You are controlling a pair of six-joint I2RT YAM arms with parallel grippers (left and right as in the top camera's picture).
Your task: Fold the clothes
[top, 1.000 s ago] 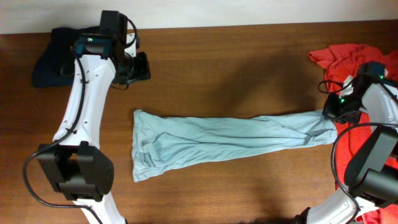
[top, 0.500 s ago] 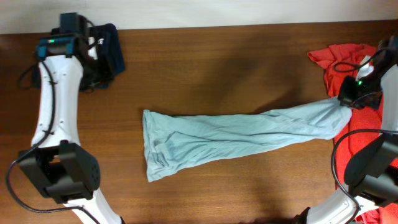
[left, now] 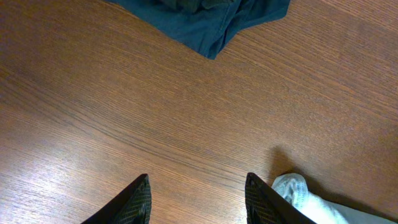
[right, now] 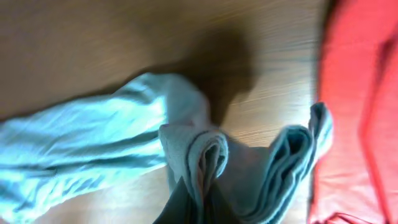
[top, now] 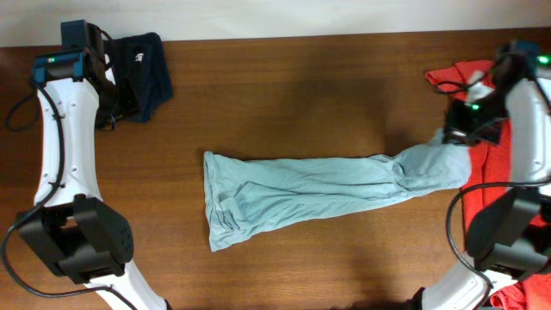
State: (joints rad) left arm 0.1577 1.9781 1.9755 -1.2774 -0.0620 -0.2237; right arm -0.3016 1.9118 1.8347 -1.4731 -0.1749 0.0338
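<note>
Right claw (top: 458, 136) was pressed together on one bunched end of the pale blue-grey T-shirt (top: 310, 189), near the right edge of the desk (top: 301, 86). The right wrist view showed a thick doubled roll of the T-shirt (right: 74, 143) caught at the claw (right: 193, 186), with more of it looped loosely beside the grip. From there the garment ran as a long, crumpled band across the middle of the desk towards the left, widening into a flatter, wrinkled end that lay free on the wood. Sleeves and hem could not be told apart in that folded shape.

Just beyond the held end, the coral-red T-shirt (top: 465, 77) lay in a heap along the right edge up to the far right corner; in the wrist view it (right: 360, 93) sat just beside the blue cloth. Whether the two touched could not be told.

Left claw (left: 196, 186) was spread with nothing between its fingers, hovering over bare wood near the far left corner, well apart from the blue T-shirt. A dark navy garment (top: 146, 65) lay crumpled in that corner.

Judging by this, the folding was under way: the blue shirt was already folded lengthwise into a long strip, and its held end was being lifted. The red one looked untouched.
</note>
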